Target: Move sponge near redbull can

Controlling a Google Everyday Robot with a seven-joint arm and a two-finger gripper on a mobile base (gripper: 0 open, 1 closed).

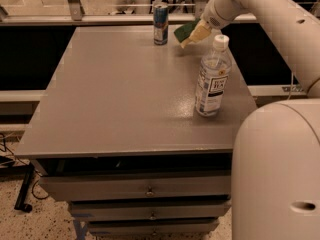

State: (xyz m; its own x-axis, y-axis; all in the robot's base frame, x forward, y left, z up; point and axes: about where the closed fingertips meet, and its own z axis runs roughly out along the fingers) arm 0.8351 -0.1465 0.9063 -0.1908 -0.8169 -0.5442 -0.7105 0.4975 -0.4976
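Green sponge [183,30] is being let go by the gripper's [193,35] jaws, just beside the can [160,24]; best let it settle straight onto the bench [115,94] without nudging the can.

Matt grey table [125,99], glossy metal redbull can [160,24], smooth plastic pincer [192,35] releasing sponge [183,30]

The grey table [125,94] has a flat, matte top over a stack of drawers. The redbull can [160,24] stands upright at its far edge, a little right of the middle, and a clear water bottle [212,79] with a white cap stands upright near its right edge. Over the far right part, just right of the can, the gripper [194,36] is letting go of the tilted sponge [185,31].
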